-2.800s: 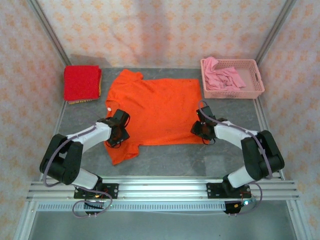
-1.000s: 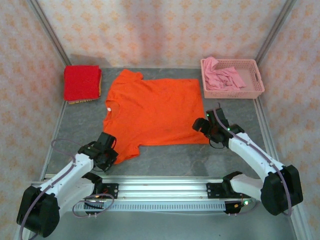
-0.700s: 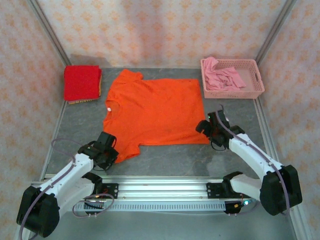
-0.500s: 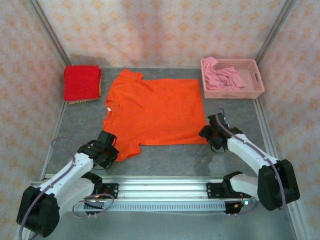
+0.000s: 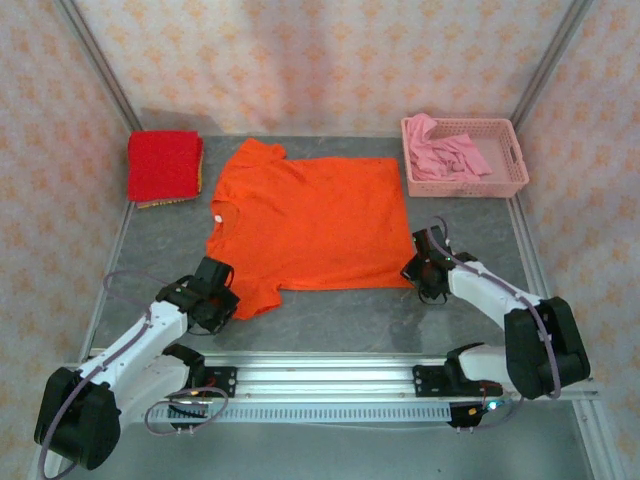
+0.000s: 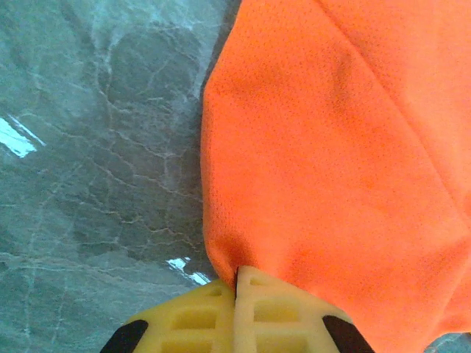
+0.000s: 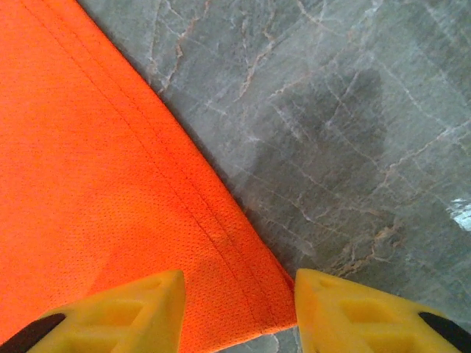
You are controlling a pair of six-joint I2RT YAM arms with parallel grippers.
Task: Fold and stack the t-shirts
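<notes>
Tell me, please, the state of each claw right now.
Left claw: closed on the orange t-shirt, at its sleeve.
Right claw: open, straddling the shirt's hem corner.

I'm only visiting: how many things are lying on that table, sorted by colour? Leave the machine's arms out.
Orange: 1, the t-shirt spread flat.
Red: 1, the folded shirt at the far left.
Pink: 2, the basket and the crumpled cloth in it.
Yellow: 1, the folded shirt under the red one.
Total: 5.
</notes>
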